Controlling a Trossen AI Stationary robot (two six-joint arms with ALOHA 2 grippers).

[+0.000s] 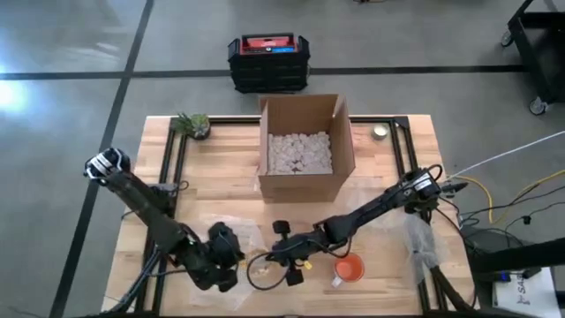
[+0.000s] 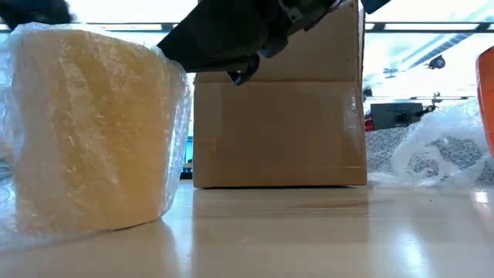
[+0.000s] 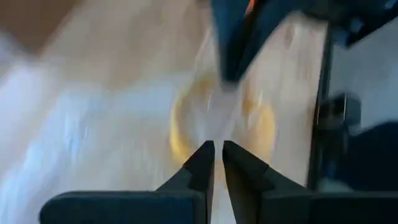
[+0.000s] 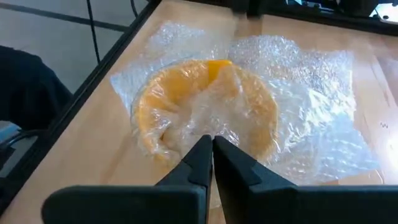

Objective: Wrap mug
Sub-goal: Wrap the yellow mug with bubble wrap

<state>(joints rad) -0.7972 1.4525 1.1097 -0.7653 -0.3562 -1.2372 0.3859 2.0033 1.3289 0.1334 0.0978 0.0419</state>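
Note:
A yellow mug (image 4: 205,112) swathed in clear bubble wrap (image 4: 311,118) stands on the wooden table near its front edge; in the low view the yellow mug (image 2: 85,131) is upright at the left. My right gripper (image 4: 208,144) is shut at the wrap bunched over the mug's mouth. My left gripper (image 3: 217,152) is shut just left of the mug, pointing at it. In the high view my left gripper (image 1: 231,258) and right gripper (image 1: 287,261) flank the mug (image 1: 263,270). My right gripper pinches the bunched bubble wrap (image 4: 214,124) over the mug's mouth between its fingertips, slanting down from the table's right. The mug stays on the table, upright. My left gripper points at the wrapped mug from the left; the blurred view does not show whether it touches the wrap.
An open cardboard box (image 1: 305,146) with white packing fill stands behind the mug. An orange mug (image 1: 347,268) sits just right of the grippers. Loose bubble wrap (image 1: 418,243) lies at the right edge. A small plant (image 1: 192,124) is at the far left corner.

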